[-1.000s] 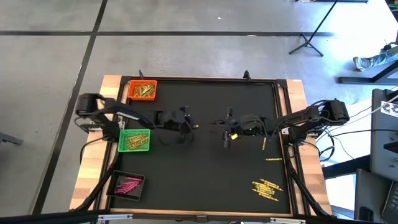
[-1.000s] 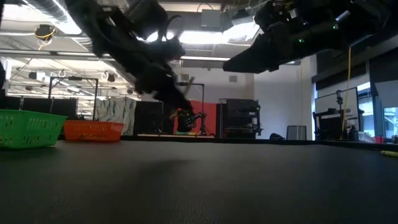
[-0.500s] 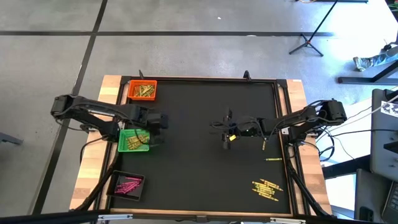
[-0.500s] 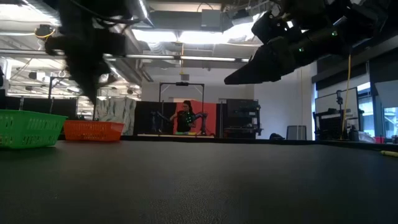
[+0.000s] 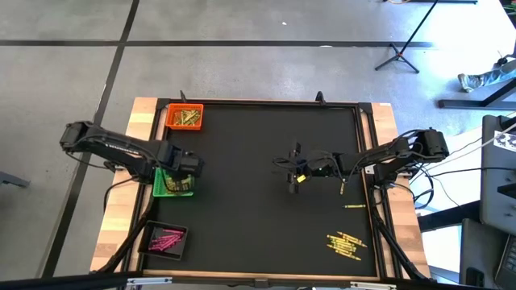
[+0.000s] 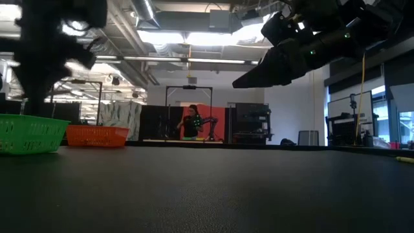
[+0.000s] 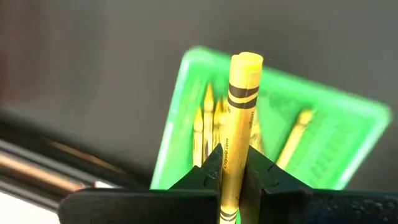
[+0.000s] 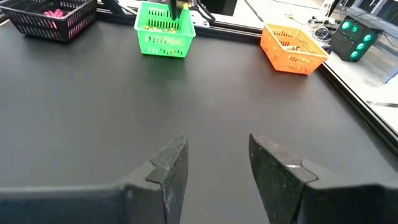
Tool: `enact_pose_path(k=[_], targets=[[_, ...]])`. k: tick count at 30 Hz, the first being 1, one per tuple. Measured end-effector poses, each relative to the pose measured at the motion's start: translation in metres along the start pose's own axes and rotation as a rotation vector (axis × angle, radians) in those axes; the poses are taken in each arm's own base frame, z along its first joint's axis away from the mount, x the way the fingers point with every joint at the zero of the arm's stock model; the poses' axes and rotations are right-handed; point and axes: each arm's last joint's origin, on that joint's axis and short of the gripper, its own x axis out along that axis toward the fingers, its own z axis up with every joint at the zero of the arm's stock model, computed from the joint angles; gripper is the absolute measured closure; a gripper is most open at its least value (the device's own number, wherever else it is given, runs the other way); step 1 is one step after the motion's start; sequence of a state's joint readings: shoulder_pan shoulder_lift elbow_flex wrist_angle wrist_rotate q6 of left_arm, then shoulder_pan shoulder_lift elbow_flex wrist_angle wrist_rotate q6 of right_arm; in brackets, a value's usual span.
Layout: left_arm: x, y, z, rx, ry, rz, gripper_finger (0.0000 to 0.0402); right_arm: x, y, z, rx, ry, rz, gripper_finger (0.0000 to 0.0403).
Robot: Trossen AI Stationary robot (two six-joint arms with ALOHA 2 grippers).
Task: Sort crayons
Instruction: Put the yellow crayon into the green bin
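While the black table [image 5: 266,201] fills most of the high view, its three small trays line the left edge: an orange tray [image 5: 185,117] at the far corner holding orange-gold sticks, a green tray [image 5: 172,187] midway down holding yellow ones, and a black tray [image 5: 164,239] at the near corner holding pink crayons [image 5: 165,239]. Over the green tray hangs the left gripper [image 5: 182,165], its arm reaching in from the table's left side. In the left wrist view its fingers [image 7: 208,171] are pressed together on a single yellow crayon [image 7: 237,130], a slim paper-wrapped stick with two dark bands near its blunt far end. The stick's long axis runs straight out from between the fingers, its free end pointing toward the green tray [image 7: 273,124] beyond, where more yellow crayons lie. Near the table's middle, right of centre, the right gripper [image 5: 295,171] hovers above the bare surface; the right wrist view shows its fingers [image 8: 171,163] spread apart with nothing between them. A loose cluster of yellow crayons [image 5: 345,244] lies at the near right corner, with two strays [image 5: 354,206] apart from it, nearer the right edge.
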State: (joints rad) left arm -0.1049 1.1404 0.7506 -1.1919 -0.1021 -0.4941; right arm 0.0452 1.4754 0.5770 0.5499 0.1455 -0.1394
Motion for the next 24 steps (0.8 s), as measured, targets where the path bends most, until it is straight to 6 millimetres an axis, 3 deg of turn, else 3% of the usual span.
enact_pose_path(k=[5, 12, 19, 24], targets=[[0.027, -0.001, -0.016, -0.049, 0.112, -0.029, 0.0392, 0.000, 0.000, 0.000, 0.000, 0.001, 0.000, 0.0235], [0.053, -0.005, -0.023, -0.049, 0.129, -0.138, 0.0392, 0.000, 0.000, 0.000, 0.000, 0.000, 0.000, 0.0235], [0.058, -0.005, -0.025, -0.050, 0.124, -0.142, 0.0387, 0.000, 0.000, 0.000, 0.000, -0.001, 0.000, 0.0235], [0.058, -0.005, -0.024, -0.067, 0.124, -0.142, 0.0350, 0.000, 0.000, 0.000, 0.000, -0.001, 0.000, 0.0235]])
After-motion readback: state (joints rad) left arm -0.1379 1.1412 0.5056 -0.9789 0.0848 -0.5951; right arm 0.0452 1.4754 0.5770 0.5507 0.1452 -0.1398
